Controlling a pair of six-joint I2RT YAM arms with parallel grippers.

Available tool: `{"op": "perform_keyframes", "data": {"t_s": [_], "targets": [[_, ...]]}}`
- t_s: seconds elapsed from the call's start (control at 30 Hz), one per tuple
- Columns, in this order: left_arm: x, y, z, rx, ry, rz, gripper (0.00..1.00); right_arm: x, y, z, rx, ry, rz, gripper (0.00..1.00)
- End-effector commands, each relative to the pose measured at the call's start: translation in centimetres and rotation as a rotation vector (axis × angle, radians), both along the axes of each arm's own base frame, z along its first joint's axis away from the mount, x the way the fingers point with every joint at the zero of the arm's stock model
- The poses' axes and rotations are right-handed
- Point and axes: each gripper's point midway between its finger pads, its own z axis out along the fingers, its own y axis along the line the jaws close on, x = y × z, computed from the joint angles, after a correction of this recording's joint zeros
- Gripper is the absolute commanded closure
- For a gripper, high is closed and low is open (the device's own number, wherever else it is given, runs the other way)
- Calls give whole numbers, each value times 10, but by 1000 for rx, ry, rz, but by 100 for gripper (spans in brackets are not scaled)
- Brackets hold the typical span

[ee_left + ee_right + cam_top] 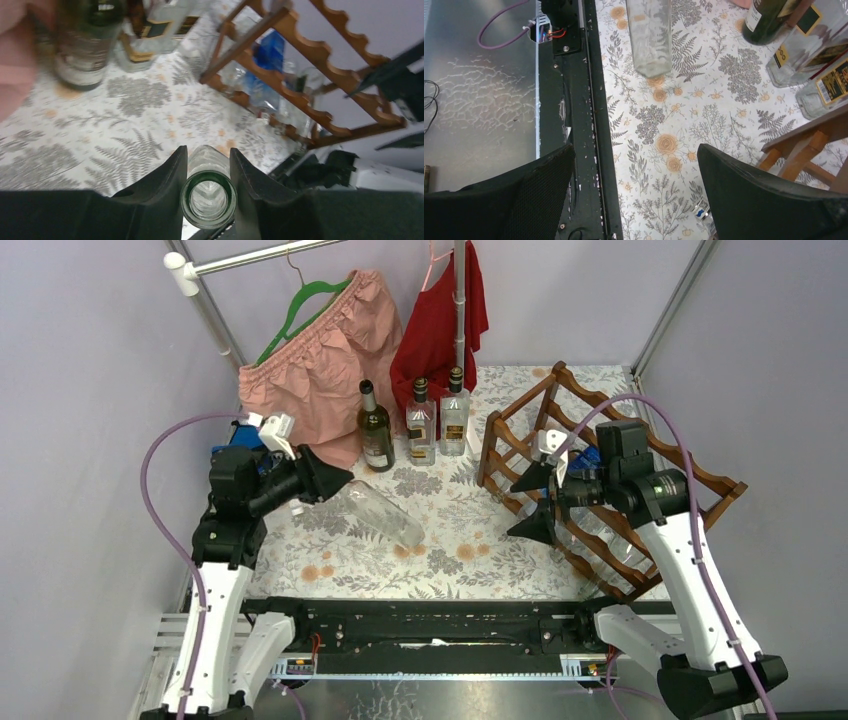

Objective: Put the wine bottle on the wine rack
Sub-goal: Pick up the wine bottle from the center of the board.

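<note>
Wine rack [292,92] stands at the right of the floral tablecloth [470,570], partly hidden by my right arm [690,560]. Its lower tiers hold what look like clear bottles and something blue, hard to make out. The clear wine bottle [390,515] lies left of it, neck pinched in my left pincer [206,165]. My right pincer [635,150] hangs spread beside the rack.

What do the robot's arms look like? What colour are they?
The left arm and right arm have white links and black joints. A thin purple cable loops along each. The left gripper and right gripper have black, wedge-shaped fingers.
</note>
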Motion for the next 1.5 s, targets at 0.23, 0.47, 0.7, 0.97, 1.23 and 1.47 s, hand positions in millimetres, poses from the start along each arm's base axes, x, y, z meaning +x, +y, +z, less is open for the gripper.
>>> {"op": "perform_keyframes", "data": {"t_s": [0.23, 0.47, 0.7, 0.97, 1.23, 1.47], "targets": [[-17, -105, 54, -169, -136, -271, 100, 14, 59, 2, -80, -84, 151, 0], [-16, -127, 50, -244, -110, -286, 100, 15, 84, -37, -125, -1, 172, 0], [-11, -139, 43, -259, -77, -279, 100, 2, 102, -60, -78, 119, 196, 0], [-18, -147, 48, -277, -81, -320, 100, 31, 101, -79, -125, 71, 48, 0], [-17, -146, 57, -323, -99, -302, 100, 0, 104, -97, -50, 144, 172, 0], [-18, -147, 57, -380, -92, -302, 100, -1, 104, -96, -30, 131, 176, 30]]}}
